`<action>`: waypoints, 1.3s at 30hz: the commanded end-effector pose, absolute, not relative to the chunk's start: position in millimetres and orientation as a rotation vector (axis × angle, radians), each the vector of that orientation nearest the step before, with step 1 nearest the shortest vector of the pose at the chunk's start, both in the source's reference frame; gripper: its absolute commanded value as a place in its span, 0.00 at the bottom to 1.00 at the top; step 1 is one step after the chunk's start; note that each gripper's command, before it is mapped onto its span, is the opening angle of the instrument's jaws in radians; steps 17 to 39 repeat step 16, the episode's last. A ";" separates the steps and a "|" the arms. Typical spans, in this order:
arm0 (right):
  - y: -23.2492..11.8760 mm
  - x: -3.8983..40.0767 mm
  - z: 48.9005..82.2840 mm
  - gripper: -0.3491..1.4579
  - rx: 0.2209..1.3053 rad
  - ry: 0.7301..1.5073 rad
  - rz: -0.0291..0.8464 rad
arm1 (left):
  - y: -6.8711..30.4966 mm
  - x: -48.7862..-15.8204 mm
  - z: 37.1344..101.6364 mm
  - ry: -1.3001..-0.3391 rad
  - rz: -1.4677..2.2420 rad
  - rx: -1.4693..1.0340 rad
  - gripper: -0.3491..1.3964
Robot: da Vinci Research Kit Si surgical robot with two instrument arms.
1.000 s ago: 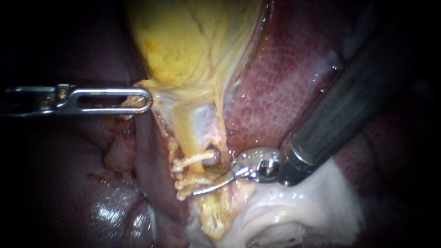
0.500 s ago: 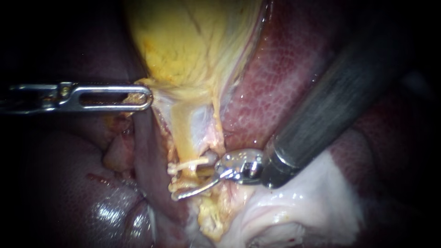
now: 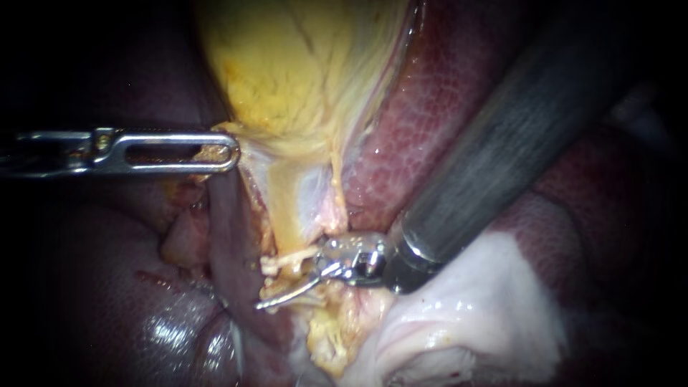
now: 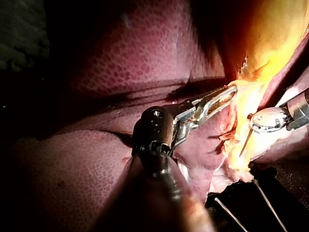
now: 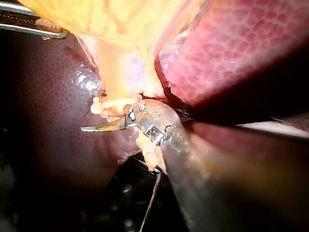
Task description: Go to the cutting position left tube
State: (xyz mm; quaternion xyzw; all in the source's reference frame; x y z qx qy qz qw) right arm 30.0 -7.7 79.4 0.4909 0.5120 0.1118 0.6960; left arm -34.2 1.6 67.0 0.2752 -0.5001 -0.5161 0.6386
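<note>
My left instrument (image 4: 227, 94) reaches out over the dark red liver (image 4: 145, 53), its slotted jaws clamped together on the edge of the yellow gallbladder (image 4: 270, 43). Lower down and to the right of its jaws, my right instrument (image 4: 246, 141) rests against pale tissue.

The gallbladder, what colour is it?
Mottled yellow, with thin dark lines; the gallbladder shows best in the endoscope view.

The left instrument (image 3: 226, 152) sits at the left edge of the gallbladder (image 3: 301, 64); the right instrument (image 3: 290, 287) below it; the liver (image 3: 430, 107) to its right.
</note>
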 end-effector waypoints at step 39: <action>-7.7 29.9 79.5 0.94 1.100 1.141 0.246 | 1.6 -34.2 66.9 -1.141 -1.179 0.628 0.00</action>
